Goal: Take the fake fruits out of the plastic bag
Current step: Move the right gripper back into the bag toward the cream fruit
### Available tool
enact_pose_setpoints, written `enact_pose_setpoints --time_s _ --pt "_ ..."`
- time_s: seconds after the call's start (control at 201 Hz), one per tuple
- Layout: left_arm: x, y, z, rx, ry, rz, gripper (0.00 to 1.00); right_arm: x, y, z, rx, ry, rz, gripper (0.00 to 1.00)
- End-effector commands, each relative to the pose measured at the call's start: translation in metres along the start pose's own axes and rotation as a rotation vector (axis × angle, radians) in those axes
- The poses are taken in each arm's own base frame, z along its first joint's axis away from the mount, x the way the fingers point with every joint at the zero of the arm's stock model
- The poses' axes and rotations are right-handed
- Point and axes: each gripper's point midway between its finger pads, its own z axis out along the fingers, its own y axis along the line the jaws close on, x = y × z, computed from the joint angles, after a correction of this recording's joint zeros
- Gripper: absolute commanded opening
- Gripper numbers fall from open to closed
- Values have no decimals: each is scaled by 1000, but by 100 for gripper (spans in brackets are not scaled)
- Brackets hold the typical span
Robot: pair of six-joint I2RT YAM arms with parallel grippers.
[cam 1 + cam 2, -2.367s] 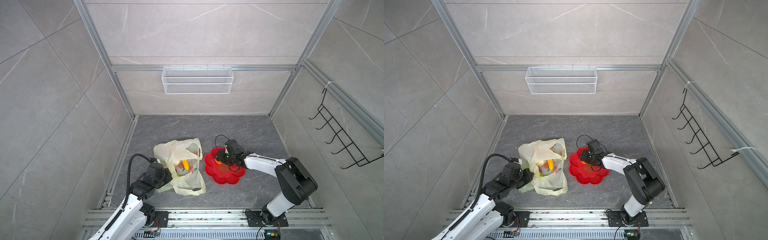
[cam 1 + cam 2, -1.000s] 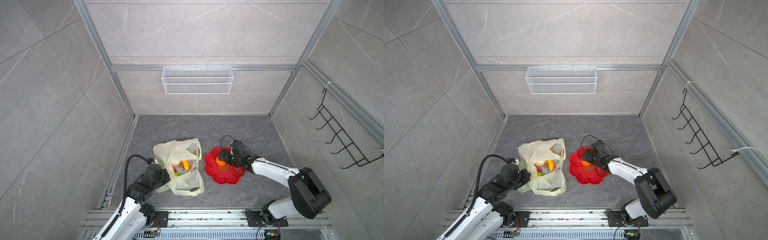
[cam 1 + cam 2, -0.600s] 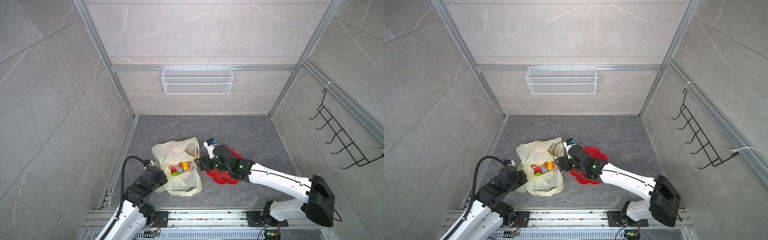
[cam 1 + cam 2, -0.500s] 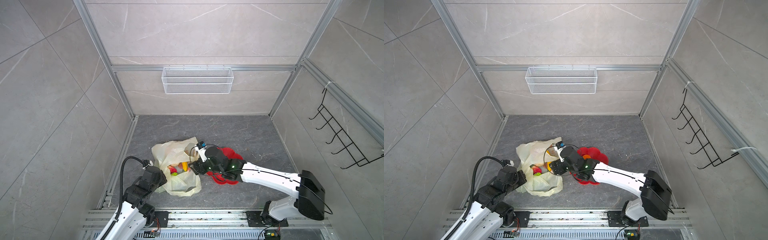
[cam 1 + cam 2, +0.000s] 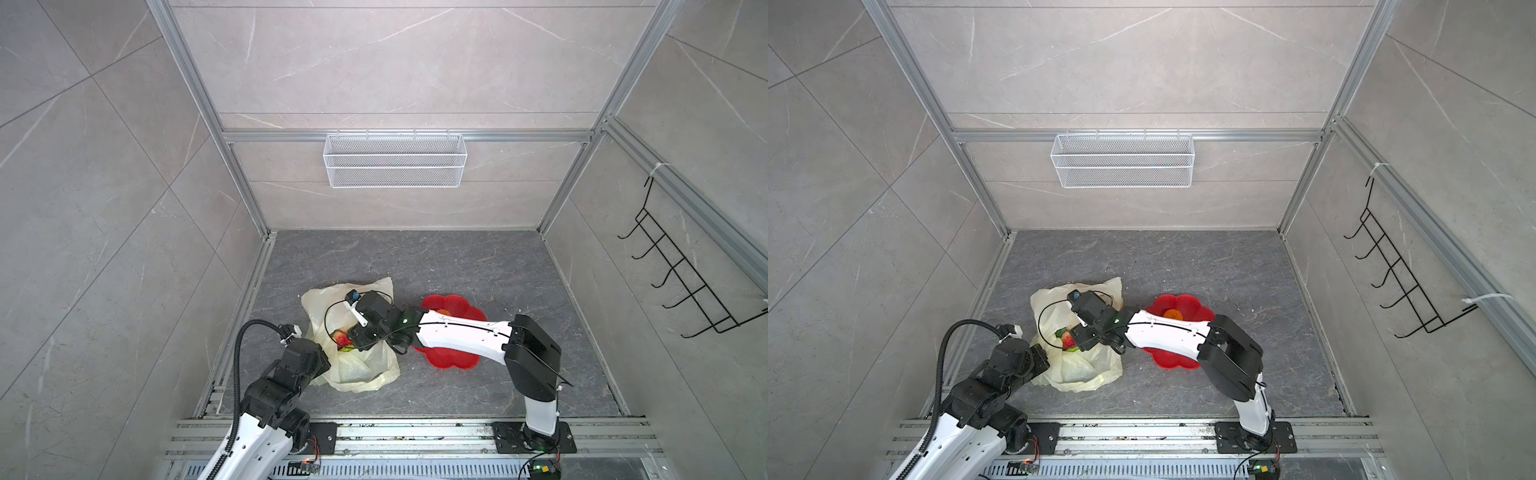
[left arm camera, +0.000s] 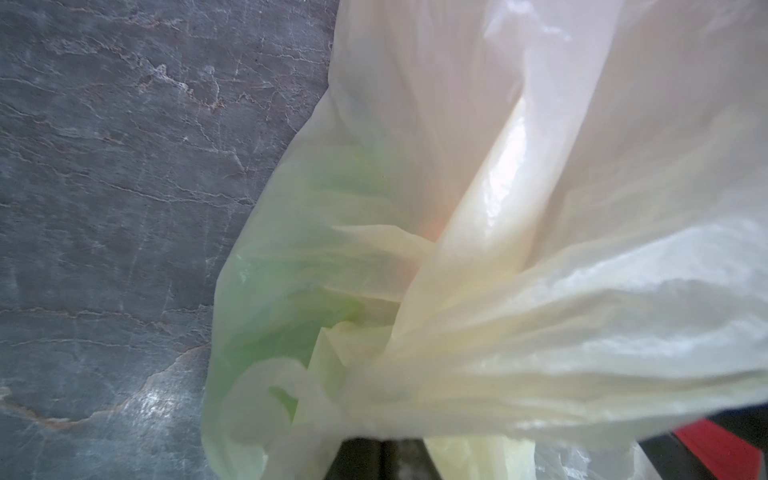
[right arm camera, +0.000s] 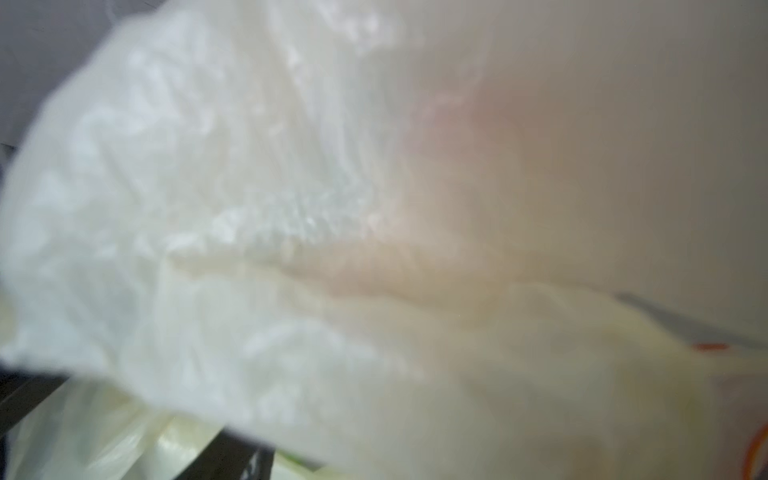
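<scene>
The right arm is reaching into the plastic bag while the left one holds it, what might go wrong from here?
The right pincer sits in the mouth of the plastic bag by the fake fruits, and its wrist view shows only blurred film, so it may pinch film instead of fruit. The left pincer grips just a bunched edge, so a tug might slip it free. The right forearm passes over the red plate and might nudge it.

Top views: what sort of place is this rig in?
Probably a purpose-built robot test cell: grey stone-look tile panels in silver aluminium framing, a white wire mesh basket on the back wall, white-and-black left arm and right arm bolted to a slotted metal rail.
</scene>
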Motion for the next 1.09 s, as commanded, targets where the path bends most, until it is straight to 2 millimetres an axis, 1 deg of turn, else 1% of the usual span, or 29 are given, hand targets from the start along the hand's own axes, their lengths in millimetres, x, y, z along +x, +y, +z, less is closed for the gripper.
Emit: enact_pose_setpoints --time_s 0.0,0.09,0.149,0.269,0.299,0.433,0.582,0.672,0.756,0.816,0.841,0.871,0.906,1.0,1.05,1.09 --pt "3 4 3 -28 12 -1 0 -1 -16 12 111 52 -23 71" --pt "4 4 4 -33 20 1 0 -6 -18 24 129 54 -1 75" --pt "4 4 4 -33 19 -1 0 -6 -21 33 149 73 -2 78" --pt "4 4 3 -23 14 -5 0 -10 -28 46 187 85 -15 89" --pt "4 4 3 -23 15 -6 0 -12 -30 48 184 82 -8 90" --pt "5 3 4 -19 22 -4 0 -17 -31 60 154 88 19 93" --pt "6 2 5 -21 30 -3 0 -20 -21 72 99 93 9 93" --pt "6 2 5 -19 31 -3 0 -19 -21 81 98 116 2 93" --pt "6 2 5 -17 29 -4 0 -12 -23 86 112 146 -7 92" --pt "5 2 4 -15 27 -4 0 -9 -22 85 106 157 -12 90" --pt "6 2 4 -16 29 -5 0 -8 -22 83 100 161 -11 87" --pt "6 2 5 -17 30 -4 0 -10 -18 78 81 157 -9 82" --pt "6 2 5 -18 30 3 0 -12 -12 70 50 151 -8 80" --pt "5 2 6 -27 35 11 0 -18 3 50 -17 87 24 80" --pt "6 2 7 -31 38 14 0 -17 7 44 -37 77 39 79" --pt "5 2 8 -35 38 13 0 -13 8 42 -32 83 41 79"
